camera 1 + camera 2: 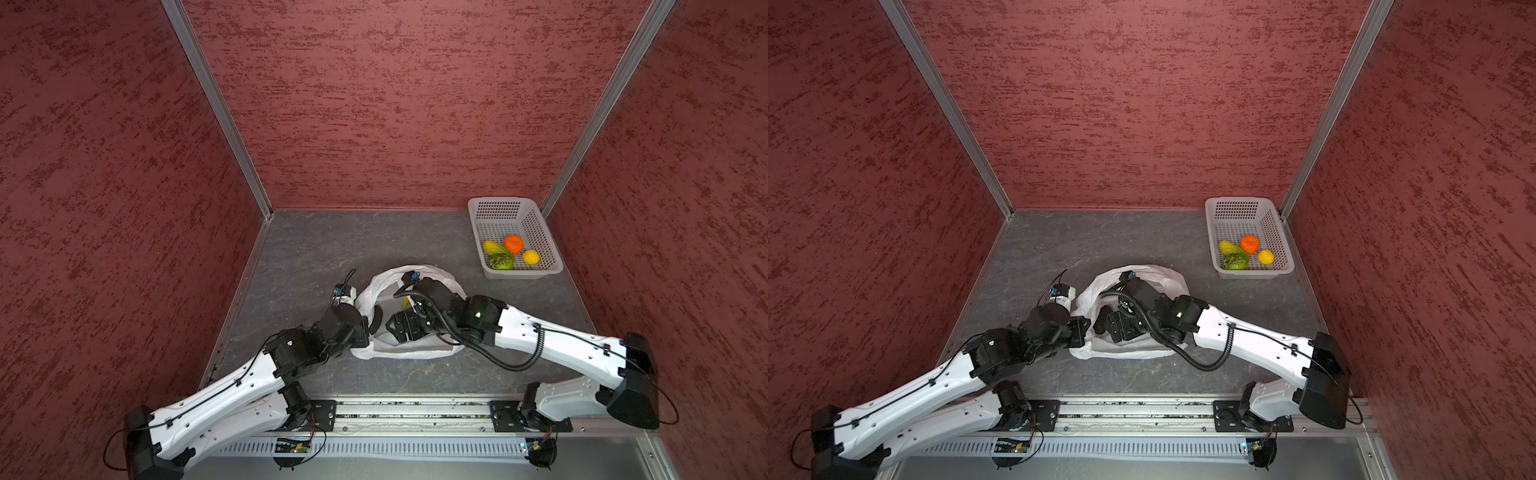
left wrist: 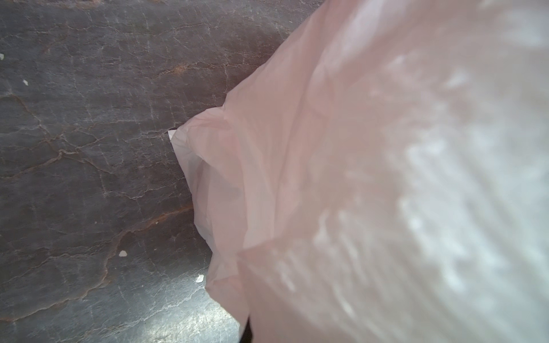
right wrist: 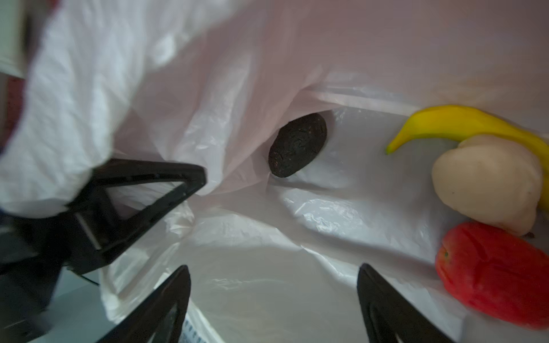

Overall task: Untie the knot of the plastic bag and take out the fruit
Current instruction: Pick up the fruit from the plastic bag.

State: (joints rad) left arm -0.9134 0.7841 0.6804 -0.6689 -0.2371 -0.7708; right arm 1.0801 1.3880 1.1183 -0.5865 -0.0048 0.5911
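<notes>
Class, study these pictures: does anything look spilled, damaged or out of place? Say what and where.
Little stands out. A few small white flecks lie on the dark grey table beside the thin white plastic bag; what they are is unclear.

A white perforated basket (image 1: 498, 212) stood in the far right corner of the grey, veined bench (image 1: 332, 245). 3 red textured walls (image 1: 395, 104) enclosed the bench; a metal rail (image 1: 415, 417) ran along its near edge.
</notes>
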